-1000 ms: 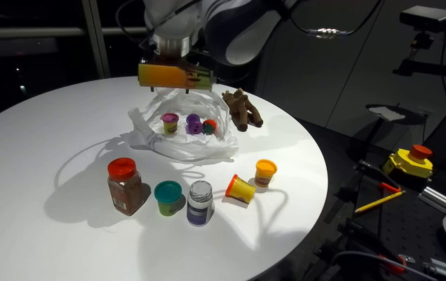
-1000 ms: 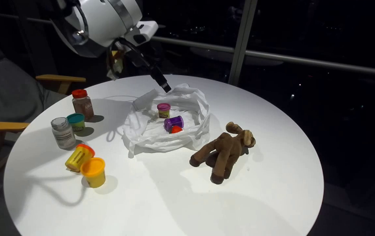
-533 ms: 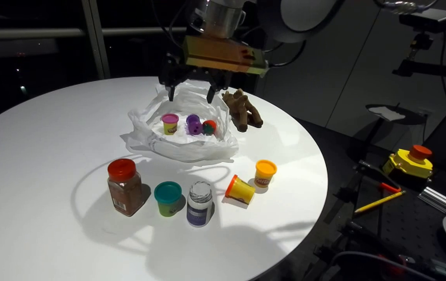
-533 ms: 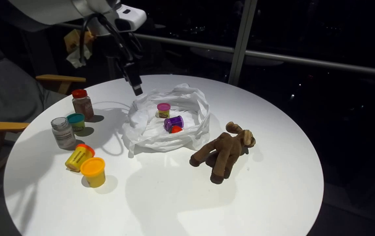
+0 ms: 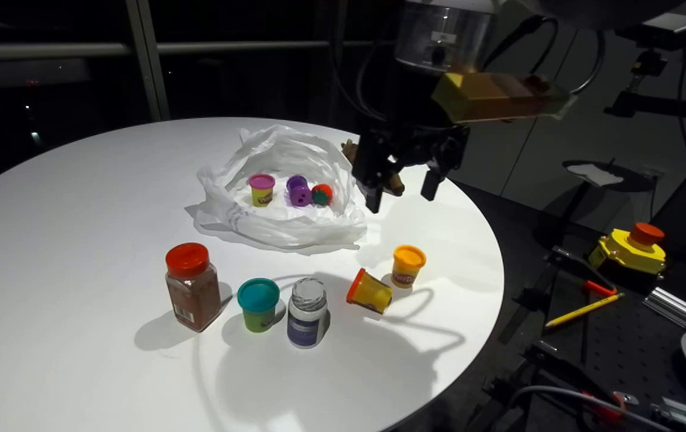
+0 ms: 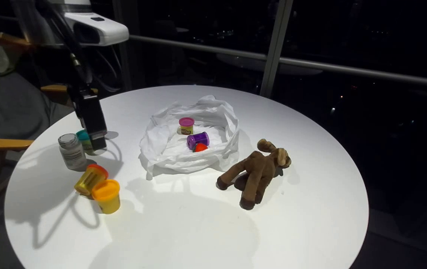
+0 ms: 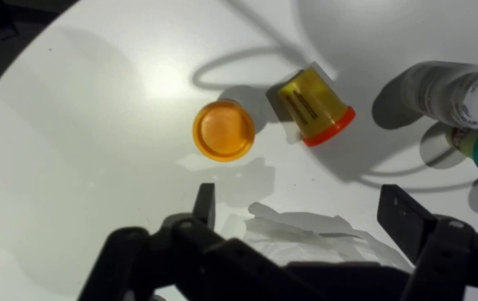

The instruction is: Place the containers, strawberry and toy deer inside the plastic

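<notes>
Well, the orange-lidded tub [image 7: 223, 130] stands upright on the bench [image 5: 79, 198], outside the plastic [image 5: 283, 233]; the red-lidded tub [image 7: 316, 108] lying sideways nearby could roll if clipped by the tool [image 5: 402, 199], which hangs above, jaws apart, gripping nothing.

1. A round white table [image 5: 79, 198] shows in an exterior view, its far edge taken as 12 o'clock.
2. A crumpled white bag [image 5: 292, 232] sits open on it; the hours below count from there.
3. A brown toy deer [image 5: 349, 151], partly hidden here, rests near the bag, between 2 and 3.
4. An orange-topped tub [image 5: 407, 266] stands upright at 4.
5. A yellow tub [image 5: 371, 292] lies on its side at 5, red end toward 10.
6. A white bottle [image 5: 306, 318] stands at 6.
7. A teal-topped tub [image 5: 258, 306] stands just beside the bottle, between 6 and 7.
8. A red-topped jar [image 5: 193, 294] stands at about 7.
</notes>
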Controlling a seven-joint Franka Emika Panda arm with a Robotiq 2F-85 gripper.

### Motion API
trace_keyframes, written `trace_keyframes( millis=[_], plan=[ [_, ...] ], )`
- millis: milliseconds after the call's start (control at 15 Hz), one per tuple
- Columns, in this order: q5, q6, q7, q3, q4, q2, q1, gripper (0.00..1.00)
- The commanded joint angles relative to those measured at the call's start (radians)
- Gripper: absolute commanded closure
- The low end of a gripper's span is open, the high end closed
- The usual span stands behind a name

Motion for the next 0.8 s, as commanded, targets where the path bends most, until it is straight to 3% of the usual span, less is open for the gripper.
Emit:
trace_keyframes(
  millis=[0,133,400,467,733],
  plan=[
    [0.05,-0.125,-0.125,-0.108,-0.109,-0.198,0.111,0.0],
    [0.004,-0.128,-0.131,-0.132,-0.146,-0.249,0.131,0.0],
    [0.032,0.004,-0.181,-0.153,-0.234,-0.285,0.158,0.0],
    [0.018,0.021,-0.172,-0.149,-0.175,-0.229,0.15,0.0],
    [0.0,0.193,-0.147,-0.137,-0.186,-0.173,0.141,0.0]
  ],
)
